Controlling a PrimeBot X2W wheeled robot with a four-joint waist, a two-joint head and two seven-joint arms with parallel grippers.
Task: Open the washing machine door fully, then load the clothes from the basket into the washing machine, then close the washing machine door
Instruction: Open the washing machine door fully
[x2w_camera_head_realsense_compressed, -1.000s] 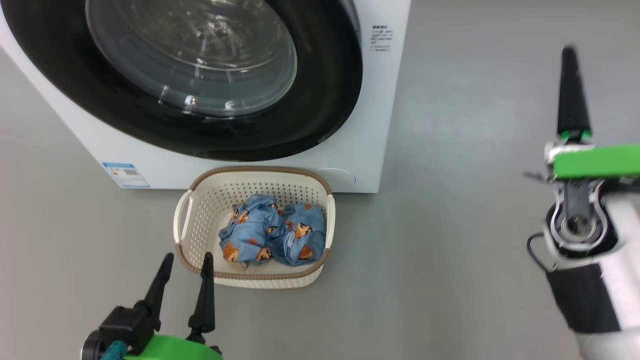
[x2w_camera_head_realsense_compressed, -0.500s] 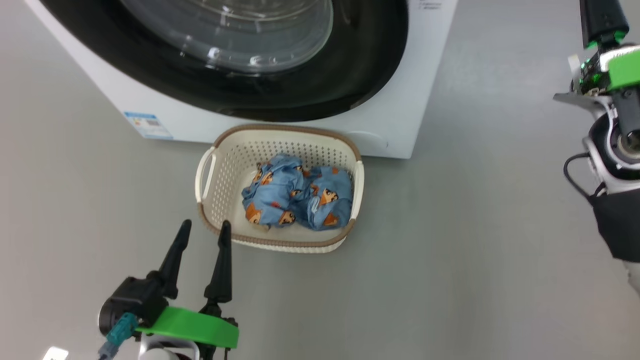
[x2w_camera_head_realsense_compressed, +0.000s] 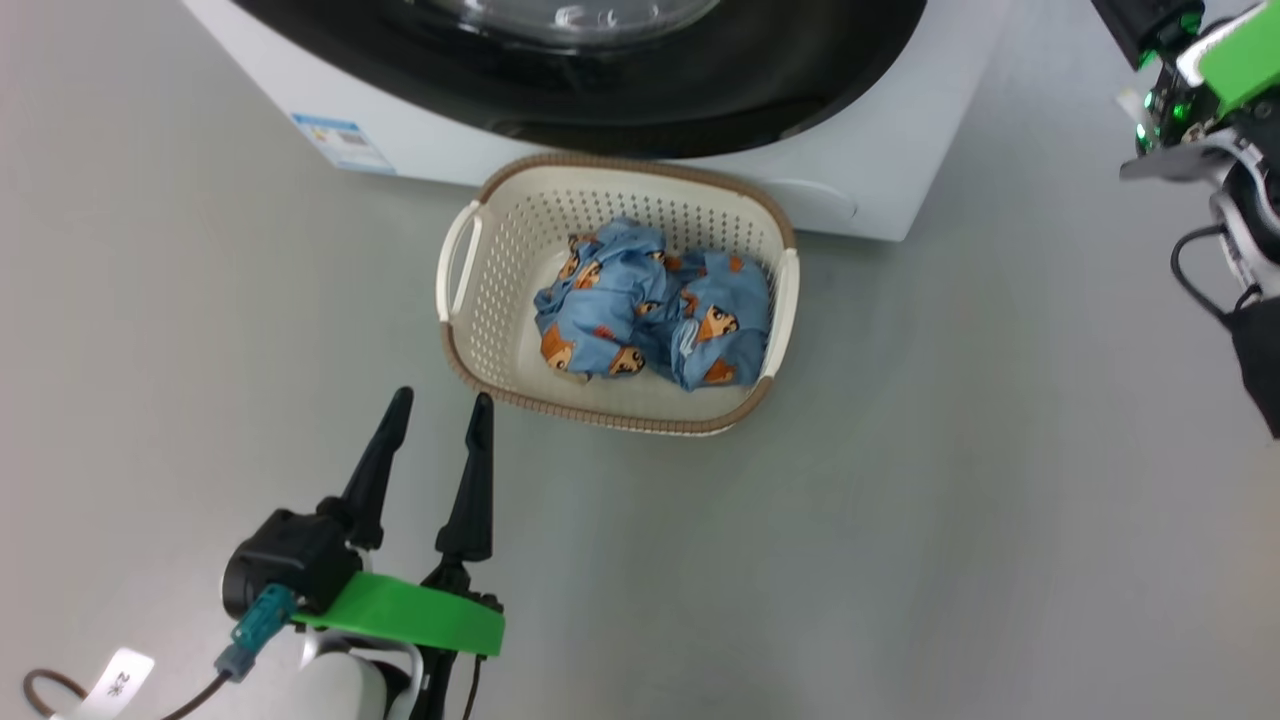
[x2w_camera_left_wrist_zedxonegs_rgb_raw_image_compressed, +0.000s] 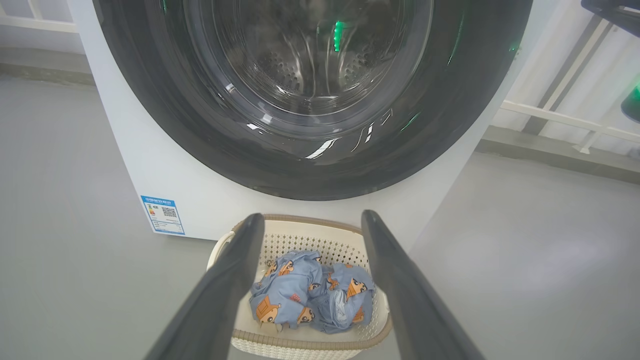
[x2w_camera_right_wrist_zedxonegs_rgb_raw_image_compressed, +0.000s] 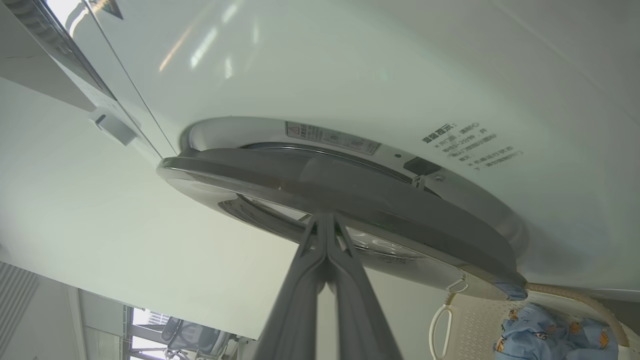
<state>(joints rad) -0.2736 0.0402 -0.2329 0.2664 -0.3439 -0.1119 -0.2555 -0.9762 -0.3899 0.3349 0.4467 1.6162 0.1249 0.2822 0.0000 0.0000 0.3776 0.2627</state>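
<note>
The washing machine (x2w_camera_head_realsense_compressed: 870, 120) stands at the top of the head view, its black-rimmed door (x2w_camera_head_realsense_compressed: 700, 100) cut off by the frame edge. In front of it on the floor sits the cream basket (x2w_camera_head_realsense_compressed: 500, 290), which holds the light-blue clothes (x2w_camera_head_realsense_compressed: 650, 310). My left gripper (x2w_camera_head_realsense_compressed: 441, 400) is open and empty, just short of the basket's near left corner. The left wrist view looks between its fingers at the clothes (x2w_camera_left_wrist_zedxonegs_rgb_raw_image_compressed: 310, 295) and the door (x2w_camera_left_wrist_zedxonegs_rgb_raw_image_compressed: 310, 170). My right gripper (x2w_camera_right_wrist_zedxonegs_rgb_raw_image_compressed: 325, 217) is shut, with its tips at the edge of the door rim (x2w_camera_right_wrist_zedxonegs_rgb_raw_image_compressed: 350, 190), which stands slightly off the machine front.
Grey floor (x2w_camera_head_realsense_compressed: 1000, 450) spreads wide to the right of the basket and in front of it. A blue label sticker (x2w_camera_head_realsense_compressed: 340, 143) marks the machine's lower left. A white railing (x2w_camera_left_wrist_zedxonegs_rgb_raw_image_compressed: 550, 110) runs behind the machine on the right. A cable with a tag (x2w_camera_head_realsense_compressed: 120, 680) hangs by my left arm.
The head camera has swung, shifting the machine and basket up and to the right in the picture. My right gripper has come closer to the machine's right side. Both grippers keep their state.
</note>
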